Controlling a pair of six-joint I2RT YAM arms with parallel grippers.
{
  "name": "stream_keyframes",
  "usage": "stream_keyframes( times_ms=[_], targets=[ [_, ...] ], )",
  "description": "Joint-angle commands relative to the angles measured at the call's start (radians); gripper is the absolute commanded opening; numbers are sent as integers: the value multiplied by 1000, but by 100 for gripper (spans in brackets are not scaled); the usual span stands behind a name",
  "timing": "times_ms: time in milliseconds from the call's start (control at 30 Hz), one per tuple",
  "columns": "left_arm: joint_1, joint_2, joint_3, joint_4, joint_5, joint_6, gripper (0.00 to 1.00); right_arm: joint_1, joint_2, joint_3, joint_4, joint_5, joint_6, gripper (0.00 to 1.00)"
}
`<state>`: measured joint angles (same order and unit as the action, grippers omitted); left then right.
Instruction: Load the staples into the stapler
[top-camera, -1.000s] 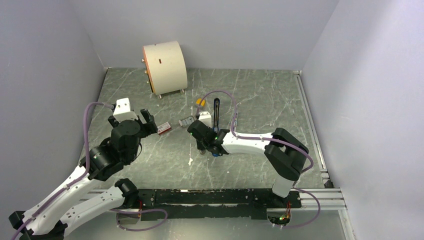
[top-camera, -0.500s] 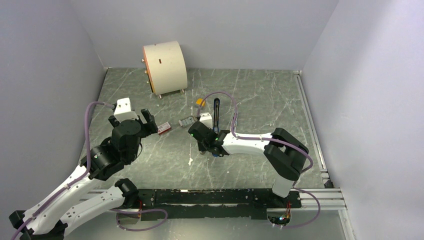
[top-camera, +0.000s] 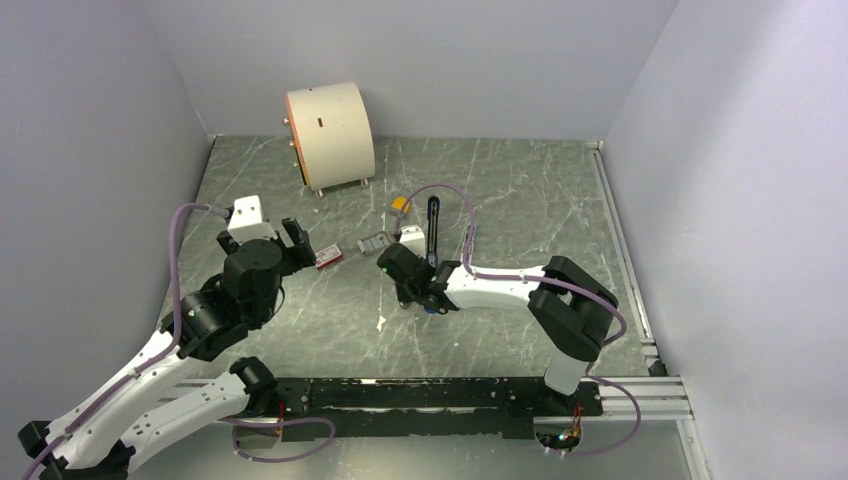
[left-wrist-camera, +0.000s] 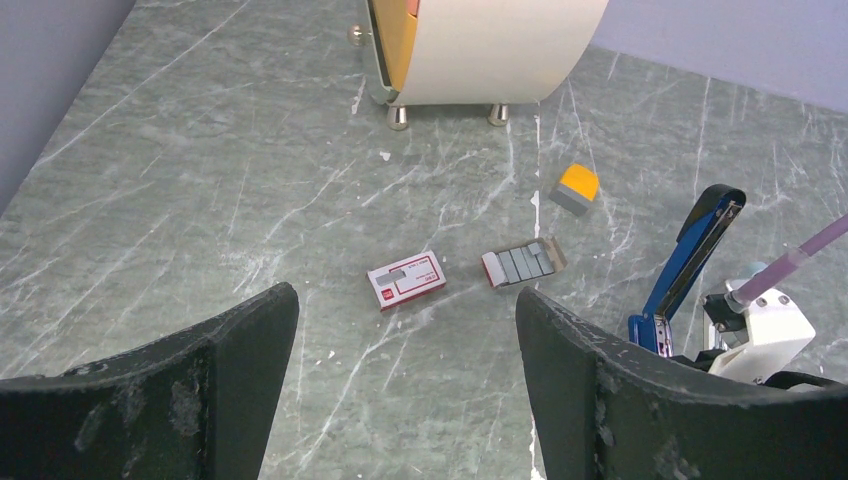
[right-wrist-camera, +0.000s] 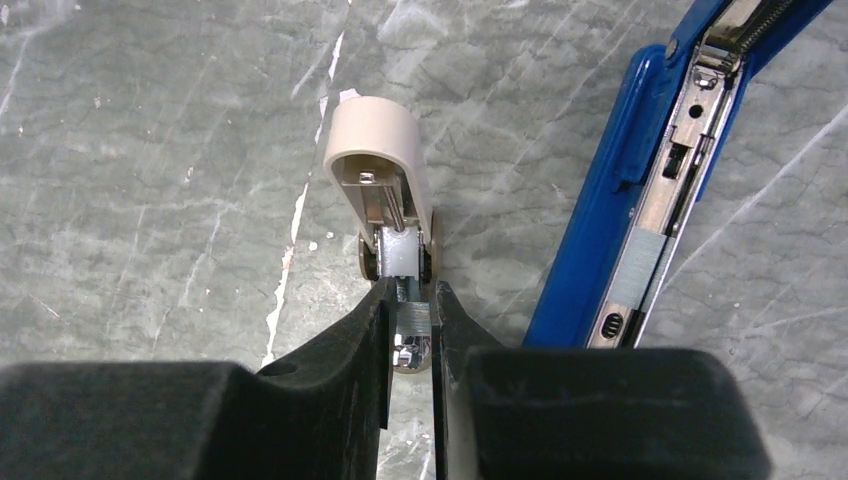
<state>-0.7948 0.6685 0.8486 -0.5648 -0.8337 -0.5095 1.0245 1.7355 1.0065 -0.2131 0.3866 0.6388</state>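
Observation:
The blue stapler (right-wrist-camera: 640, 190) lies hinged open just right of my right gripper (right-wrist-camera: 410, 318), its metal staple channel facing up. It also shows in the top view (top-camera: 432, 222) and in the left wrist view (left-wrist-camera: 688, 258). My right gripper (top-camera: 403, 256) is low over the table and shut on a small silvery ribbed strip, the staples (right-wrist-camera: 411, 324). Part of the strip is hidden between the fingers. My left gripper (left-wrist-camera: 405, 335) is open and empty, held above the table to the left (top-camera: 262, 243).
A beige little stapler (right-wrist-camera: 378, 160) stands open right in front of my right fingertips. A red-and-white box (left-wrist-camera: 405, 280), an open tray of grey strips (left-wrist-camera: 522, 264) and an orange-and-grey block (left-wrist-camera: 577, 188) lie mid-table. A cream round-topped cabinet (top-camera: 330, 130) stands at the back left.
My right gripper has shifted very slightly by the stapler. The left arm has not moved.

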Motion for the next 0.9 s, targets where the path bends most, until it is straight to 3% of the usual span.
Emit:
stream_keyframes(
  times_ms=[0,867],
  targets=[
    [5,-4,-2,28,9,-2,85,-4,-40,-22,35,33,-9,18],
    [5,-4,-2,28,8,-1,85,-5,-14,-29,58,-2,-20,18]
  ],
)
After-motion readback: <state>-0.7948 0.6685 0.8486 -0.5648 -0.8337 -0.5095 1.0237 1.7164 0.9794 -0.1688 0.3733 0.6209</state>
